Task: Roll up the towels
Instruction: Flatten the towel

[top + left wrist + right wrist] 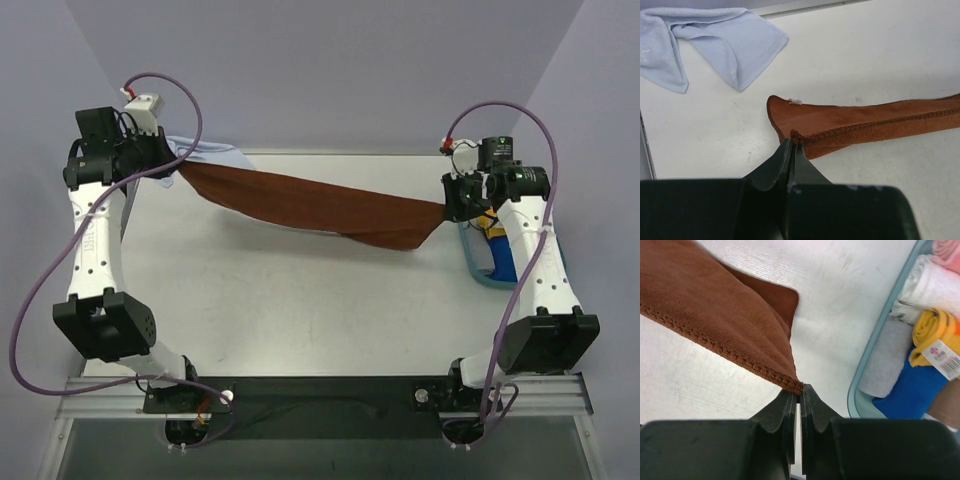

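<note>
Spreading step, no roll started. My left gripper [792, 142] is clenched on one hemmed corner of the rust-brown towel [320, 205], and my right gripper [801, 388] is clamped on a corner at the other end. The towel is strung across the table [300, 310], folded lengthwise and sagging. Next, probably: lay it flat and smooth, then roll from one end. Plush nap, stitched hem, limp. The pale-blue towel [715, 45] lies crumpled far left, soft terry, untouched.

Bright, even light from above; the white table [300, 300] looks matte; a faint soft shadow lies under the brown towel [320, 205]; wrist views are crisp on its stitching, dark and low in detail along the bottom edge.
</note>
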Robot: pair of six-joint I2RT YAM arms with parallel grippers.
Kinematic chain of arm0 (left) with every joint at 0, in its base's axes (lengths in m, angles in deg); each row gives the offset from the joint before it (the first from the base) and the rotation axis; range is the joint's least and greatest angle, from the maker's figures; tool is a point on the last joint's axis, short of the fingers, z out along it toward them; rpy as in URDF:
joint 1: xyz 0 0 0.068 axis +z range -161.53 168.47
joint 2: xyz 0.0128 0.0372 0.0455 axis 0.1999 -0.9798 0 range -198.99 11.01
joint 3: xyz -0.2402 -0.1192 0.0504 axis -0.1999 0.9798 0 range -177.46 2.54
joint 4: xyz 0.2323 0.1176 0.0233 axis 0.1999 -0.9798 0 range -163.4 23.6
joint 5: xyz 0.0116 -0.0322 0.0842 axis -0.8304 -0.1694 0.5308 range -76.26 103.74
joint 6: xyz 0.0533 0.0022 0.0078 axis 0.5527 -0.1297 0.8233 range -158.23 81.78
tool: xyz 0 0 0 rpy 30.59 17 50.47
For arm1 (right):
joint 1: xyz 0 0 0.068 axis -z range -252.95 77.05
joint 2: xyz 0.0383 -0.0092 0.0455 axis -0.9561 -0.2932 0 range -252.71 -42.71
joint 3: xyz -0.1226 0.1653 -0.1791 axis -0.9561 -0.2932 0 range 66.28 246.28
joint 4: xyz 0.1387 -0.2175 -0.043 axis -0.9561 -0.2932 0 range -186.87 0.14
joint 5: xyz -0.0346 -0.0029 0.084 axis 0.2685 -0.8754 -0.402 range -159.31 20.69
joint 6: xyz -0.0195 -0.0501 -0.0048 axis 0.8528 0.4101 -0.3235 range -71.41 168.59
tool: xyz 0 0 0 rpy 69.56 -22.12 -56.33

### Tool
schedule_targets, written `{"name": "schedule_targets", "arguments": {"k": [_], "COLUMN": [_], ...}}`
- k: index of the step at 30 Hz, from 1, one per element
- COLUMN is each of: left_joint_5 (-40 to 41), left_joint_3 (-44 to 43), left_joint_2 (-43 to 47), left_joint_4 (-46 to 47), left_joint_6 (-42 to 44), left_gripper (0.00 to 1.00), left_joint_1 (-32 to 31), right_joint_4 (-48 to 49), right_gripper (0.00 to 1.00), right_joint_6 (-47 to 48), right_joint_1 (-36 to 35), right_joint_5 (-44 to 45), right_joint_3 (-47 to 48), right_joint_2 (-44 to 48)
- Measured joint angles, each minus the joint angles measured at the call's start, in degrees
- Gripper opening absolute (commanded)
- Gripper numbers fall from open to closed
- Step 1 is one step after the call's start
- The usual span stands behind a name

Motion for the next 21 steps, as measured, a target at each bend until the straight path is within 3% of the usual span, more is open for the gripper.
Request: {"name": "schedule_targets", "arguments": {"k": [7,13,18,21], "left_joint_5": [-2.4,-0.2,5.6,8.8], "left_joint_3": [13.8,24.7,26.8,26.8], "left_joint_2": [15.8,37.3,53.2,58.1], "left_joint_4": [1.8,1.0,-2.4,-5.5], "left_joint_6": [-1.0,-1.7,-1.9,-2.1], "left_gripper": [0.0,0.0,0.0,0.0], "left_joint_1": [2.6,4.9,4.9,5.0], "right_joint_4": [-3.2,-6.6,-10.6,-12.8], "right_gripper": [0.0,0.0,0.0,0.0], "right_joint_6": [1.7,2.9,3.9,4.4], "right_joint_1": [0.0,0.0,0.0,0.0], "right_joint_5": [2.0,3.7,4.7,4.7], "right_joint_3": [0.0,-1.3,-3.5,-5.1], "right_joint_2": [9.3,21.9,32.7,37.0]}}
